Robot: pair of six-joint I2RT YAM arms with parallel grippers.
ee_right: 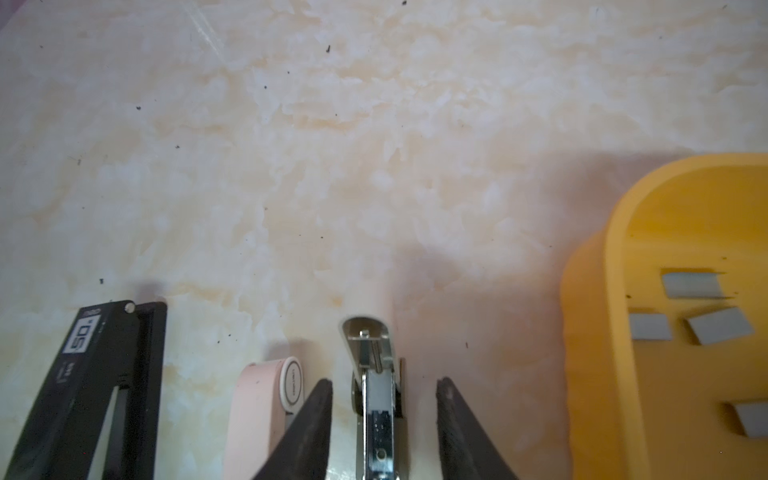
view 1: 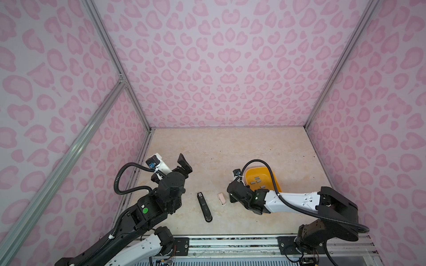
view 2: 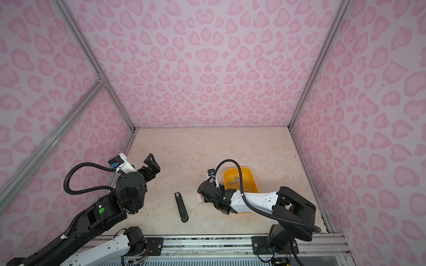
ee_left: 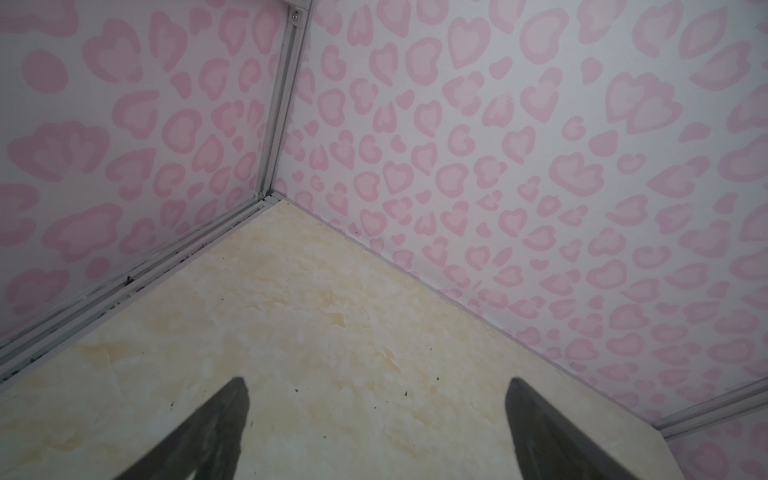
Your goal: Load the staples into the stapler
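We count three staplers, one black stapler (view 1: 204,210), one pink stapler (ee_right: 257,415) and one open metal stapler, and one tray (ee_right: 590,332). The right wrist view shows four staples (ee_right: 721,325) in the tray, near the right pincer (ee_right: 384,386) but apart. That pincer stands spread astride the metal stapler's rail (ee_right: 378,419), a gap on either side. The left pincer (ee_left: 376,386) gapes wide, empty.

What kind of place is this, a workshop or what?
Most likely a robot test booth: two robot arms on a rail, pink-patterned walls on a metal frame around a tabletop, with a black stapler and a tray of staples laid out.
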